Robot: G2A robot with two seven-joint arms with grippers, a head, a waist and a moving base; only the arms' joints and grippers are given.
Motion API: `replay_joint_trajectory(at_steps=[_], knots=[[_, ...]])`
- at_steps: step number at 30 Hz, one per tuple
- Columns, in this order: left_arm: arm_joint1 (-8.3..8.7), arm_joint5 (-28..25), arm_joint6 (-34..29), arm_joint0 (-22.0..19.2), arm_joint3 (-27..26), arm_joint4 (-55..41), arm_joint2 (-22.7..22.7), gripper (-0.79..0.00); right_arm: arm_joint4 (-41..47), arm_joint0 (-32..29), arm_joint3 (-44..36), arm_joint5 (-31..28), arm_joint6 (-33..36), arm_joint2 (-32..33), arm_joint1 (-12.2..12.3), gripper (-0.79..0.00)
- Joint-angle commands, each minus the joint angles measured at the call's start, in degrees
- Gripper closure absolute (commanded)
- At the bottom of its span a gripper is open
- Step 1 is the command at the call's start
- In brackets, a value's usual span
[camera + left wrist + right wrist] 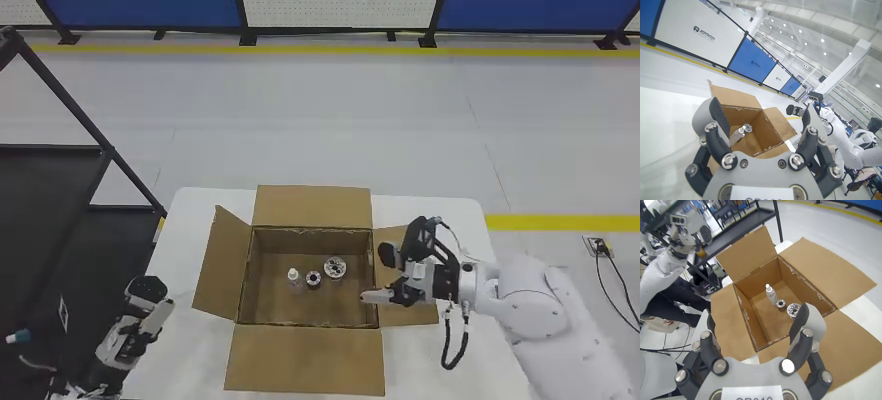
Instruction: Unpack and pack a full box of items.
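The right pincer [757,311] (spread, empty, like the left pincer [761,104]) hangs by the open box [829,272]; lowering straight onto the upright bottle [770,293] should avoid the cardboard walls.

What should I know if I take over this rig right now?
Left gripper: fingers open, empty, at the white table's left edge.
Right gripper: fingers open, empty, over the open brown cardboard box's right flap.
Inside the box: small white spray bottle standing, small silver metal ring, larger silver holed metal disc.
Done: flaps open. Left: lift all three out, then repack.
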Motion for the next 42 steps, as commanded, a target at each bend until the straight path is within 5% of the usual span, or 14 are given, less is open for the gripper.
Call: replay_joint_trajectory(at_steps=[1, 7, 20, 26, 42], knots=[[-0.04, -2.08, 1.36, 2.37, 1.94, -2.04, -2.24, -0.785, -1.72, 5.27, 3.88, 3.04, -0.02, -7.2, -1.45, -0.785], [0.4, -5.93, -3.21, 4.14, 5.34, -4.03, -2.63, -0.785, -6.76, 17.17, 17.01, 12.96, -0.98, -22.77, -6.93, -0.785], [0.4, -5.93, -3.21, 4.14, 5.34, -4.03, -2.63, -0.785, -6.46, 17.33, 17.53, 13.05, -1.46, -23.37, -7.24, -0.785], [0.93, -3.69, -6.83, 3.41, 6.15, -8.99, -2.54, -0.785, -10.13, 18.23, 19.04, 8.53, -2.83, -27.62, -8.77, -0.785], [1.91, -6.3, -13.71, 5.11, 10.17, -18.47, -4.64, -0.785, -15.99, 34.24, 44.45, 3.05, -8.82, -45.92, -24.5, -0.785]])
